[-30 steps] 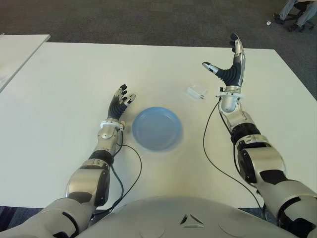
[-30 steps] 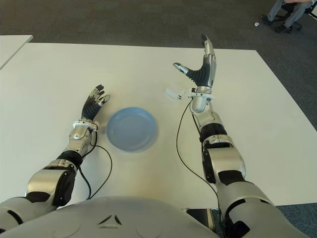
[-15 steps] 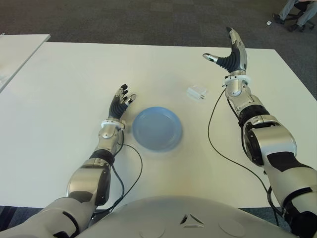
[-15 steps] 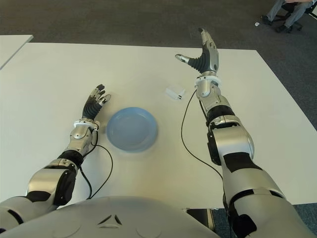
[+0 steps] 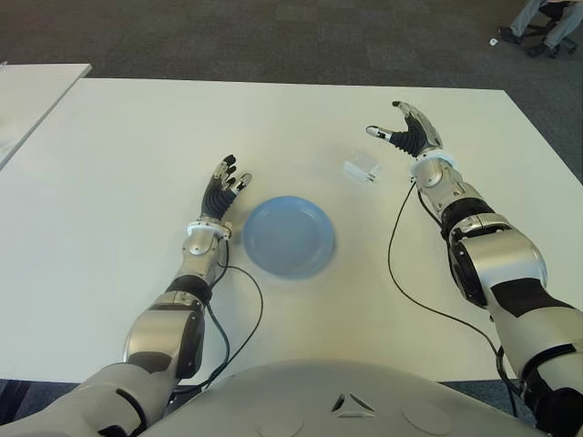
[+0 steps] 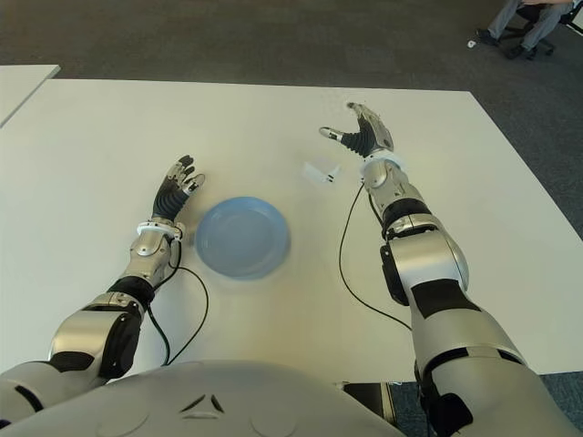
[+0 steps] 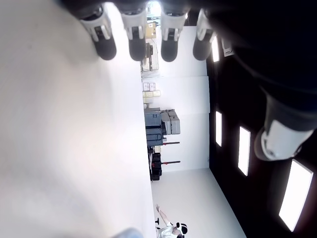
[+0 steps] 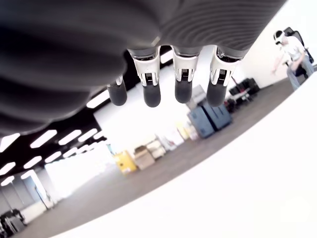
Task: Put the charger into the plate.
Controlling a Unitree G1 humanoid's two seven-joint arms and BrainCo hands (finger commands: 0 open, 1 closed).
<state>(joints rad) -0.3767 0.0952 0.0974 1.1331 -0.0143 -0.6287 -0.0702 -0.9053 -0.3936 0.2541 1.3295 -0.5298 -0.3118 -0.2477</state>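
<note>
**Charger lying on the counter beside an open right hand**

Dark carpet is filling the top of both eye views, with a seated person's legs (image 5: 549, 20) showing at the upper right corner. Below it, a white counter (image 5: 118, 155) is taking up most of the frame, and a second white surface (image 5: 32, 91) is showing at the upper left edge.

A round blue plate (image 5: 289, 236) is sitting near the middle of the frame, holding nothing. Up and to the right of it, well apart from its rim, the small white charger (image 5: 362, 169) is lying on the bare counter.

The right hand (image 5: 407, 134) is reaching in from the right side of the frame, just to the right of the charger and slightly above it in the picture. Its fingers are spread and grasping nothing; the right wrist view is showing four dark fingertips (image 8: 150, 96) extended in a row with only the room behind them. Whether the thumb is touching the charger is hard to judge from this angle; it appears to be just clear of it.

The left hand (image 5: 223, 188) is showing just left of the plate, fingers loosely extended and holding nothing, its fingertips (image 7: 136, 49) lined up in the left wrist view over white counter. A black cable (image 5: 414, 296) is trailing across the counter from the right forearm.
</note>
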